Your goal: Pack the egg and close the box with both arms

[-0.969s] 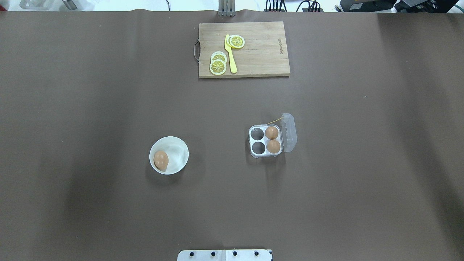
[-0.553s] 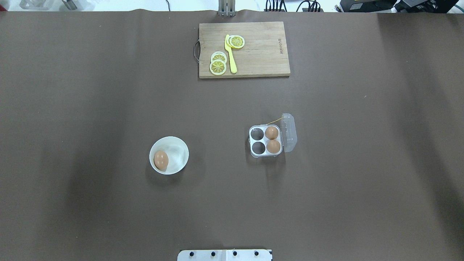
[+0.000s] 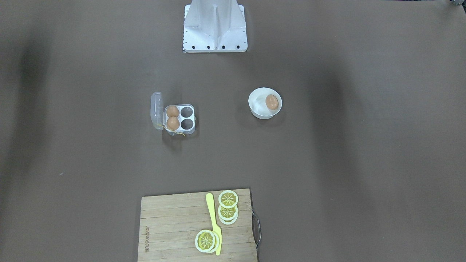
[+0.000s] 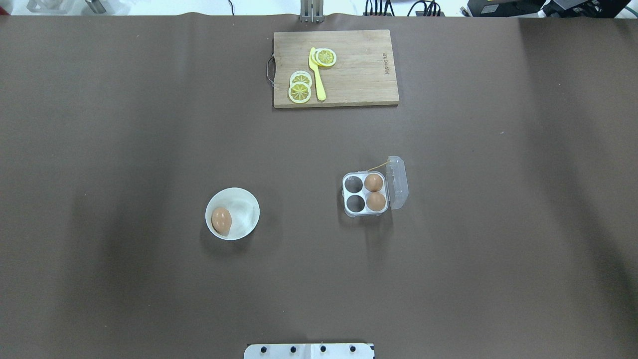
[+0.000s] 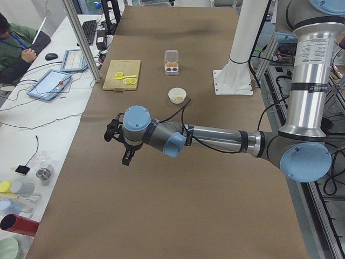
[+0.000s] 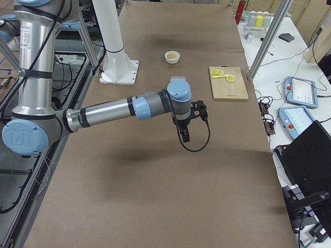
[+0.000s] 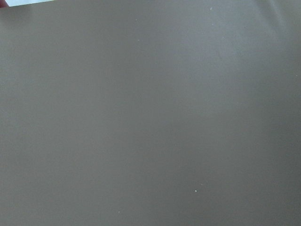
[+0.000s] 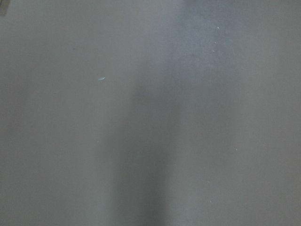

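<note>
A: Where are you seeing the egg relative to your pincers?

B: I'm watching the egg (image 4: pixel 221 220) lying on its side in the white bowl (image 4: pixel 247 212), well apart from the left pincer (image 5: pixel 127 158), beyond it toward the middle of the worktop (image 4: pixel 124 149). The box (image 4: pixel 345 195) is sitting well apart from the right pincer (image 6: pixel 185 138), likewise beyond it toward the middle.

A: And the pincers themselves?

B: Both are hanging above bare worktop. I'm only getting them in the side views, but both are standing wide open. The wrist cameras are showing nothing but brown covering.

A: Why that layout?

B: I'm reading it as a split of work. The 2 empty cells are facing the left pincer's side, giving the egg a short run in. The lid (image 4: pixel 398 182) is hinging open on the right pincer's side, ready for folding over.

A: Materials?

B: The egg is looking smooth, rounded and tan, so probably prone to rolling. The box is looking like thin clear plastic with 4 round cells, 2 of them filled. I'm expecting it to slide on the matte covering unless 1 arm is steadying it.
</note>
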Controlling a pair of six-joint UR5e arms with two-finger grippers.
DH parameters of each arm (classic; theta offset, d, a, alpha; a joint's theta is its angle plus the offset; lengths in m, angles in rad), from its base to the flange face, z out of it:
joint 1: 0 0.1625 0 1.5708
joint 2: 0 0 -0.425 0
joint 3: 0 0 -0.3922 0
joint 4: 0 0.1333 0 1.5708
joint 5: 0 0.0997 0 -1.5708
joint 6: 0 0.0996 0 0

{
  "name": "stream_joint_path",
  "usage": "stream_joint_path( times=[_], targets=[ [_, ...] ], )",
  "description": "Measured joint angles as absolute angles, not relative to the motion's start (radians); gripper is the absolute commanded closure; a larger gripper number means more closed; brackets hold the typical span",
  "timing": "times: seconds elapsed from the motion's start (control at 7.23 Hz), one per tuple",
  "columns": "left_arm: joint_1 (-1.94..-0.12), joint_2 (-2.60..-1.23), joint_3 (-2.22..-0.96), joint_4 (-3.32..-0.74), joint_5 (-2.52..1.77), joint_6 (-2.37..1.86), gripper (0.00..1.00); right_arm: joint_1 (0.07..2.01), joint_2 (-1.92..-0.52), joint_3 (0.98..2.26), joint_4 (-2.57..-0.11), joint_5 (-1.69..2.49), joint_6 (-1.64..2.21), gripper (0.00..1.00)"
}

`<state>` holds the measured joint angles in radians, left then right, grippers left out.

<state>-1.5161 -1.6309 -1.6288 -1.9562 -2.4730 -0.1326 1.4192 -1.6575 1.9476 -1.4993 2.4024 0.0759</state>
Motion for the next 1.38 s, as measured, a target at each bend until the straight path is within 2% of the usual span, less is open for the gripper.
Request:
stream_joint_path(
  times=[0.55, 1.11, 1.38],
  targets=[
    [-1.391, -1.647, -1.701, -1.963, -2.49, -0.306, 0.02, 1.257, -1.445, 1.901, -1.496, 2.379, 0.288, 0.0],
    [-1.128, -1.67, -1.876, -1.962, -2.351, -0.741, 0.02, 1.099, -1.323, 1.916, -1.496, 2.267, 0.581, 0.0],
    [-0.983, -1.723, -1.929, -1.959, -2.269, -0.96, 0.02, 1.024, -1.29, 1.927, -1.496, 2.195, 0.684, 0.0]
  ],
)
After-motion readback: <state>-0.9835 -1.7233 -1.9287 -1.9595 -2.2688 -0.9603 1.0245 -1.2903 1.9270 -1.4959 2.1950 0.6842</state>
